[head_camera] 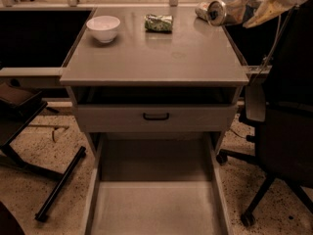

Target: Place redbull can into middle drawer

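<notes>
Upper right of the frame: end effector [240,8] is clamped on the redbull can [218,12], which is held sideways with its shiny round end toward the camera, over the tabletop's [156,58] back right corner. Middle drawer [156,207] sits pulled out at bottom centre, well below the can. White bowl [103,27] rests upper left on the tabletop, green-patterned can at its back centre.

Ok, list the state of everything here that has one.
redbull can: on its side, held over the table's far right corner
gripper: shut on the can, at the far right
middle drawer: pulled open
upper drawer front: shut
white bowl: upright
green-patterned can: lying on its side
</notes>
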Controlling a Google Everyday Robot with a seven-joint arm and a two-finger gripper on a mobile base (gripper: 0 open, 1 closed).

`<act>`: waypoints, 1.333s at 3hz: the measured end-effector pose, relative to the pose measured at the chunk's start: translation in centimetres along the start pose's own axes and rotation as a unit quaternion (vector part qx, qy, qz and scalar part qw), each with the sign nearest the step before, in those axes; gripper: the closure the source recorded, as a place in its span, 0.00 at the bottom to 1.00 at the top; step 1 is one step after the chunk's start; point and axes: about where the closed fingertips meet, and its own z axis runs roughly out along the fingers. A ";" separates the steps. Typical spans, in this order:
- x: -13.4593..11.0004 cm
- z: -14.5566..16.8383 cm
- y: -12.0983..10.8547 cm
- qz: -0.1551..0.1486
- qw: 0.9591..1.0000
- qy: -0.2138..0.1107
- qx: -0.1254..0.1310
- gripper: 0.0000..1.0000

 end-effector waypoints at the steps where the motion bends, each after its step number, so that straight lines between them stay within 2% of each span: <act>1: -1.5 -4.3 3.2 0.011 1.000 0.001 -0.012 1.00; 2: -4.1 -8.1 7.0 0.027 1.000 -0.007 0.007 1.00; 3: -7.6 -7.6 10.7 0.037 0.998 -0.035 0.029 1.00; 4: -10.9 -3.6 15.3 0.045 0.997 -0.065 0.016 1.00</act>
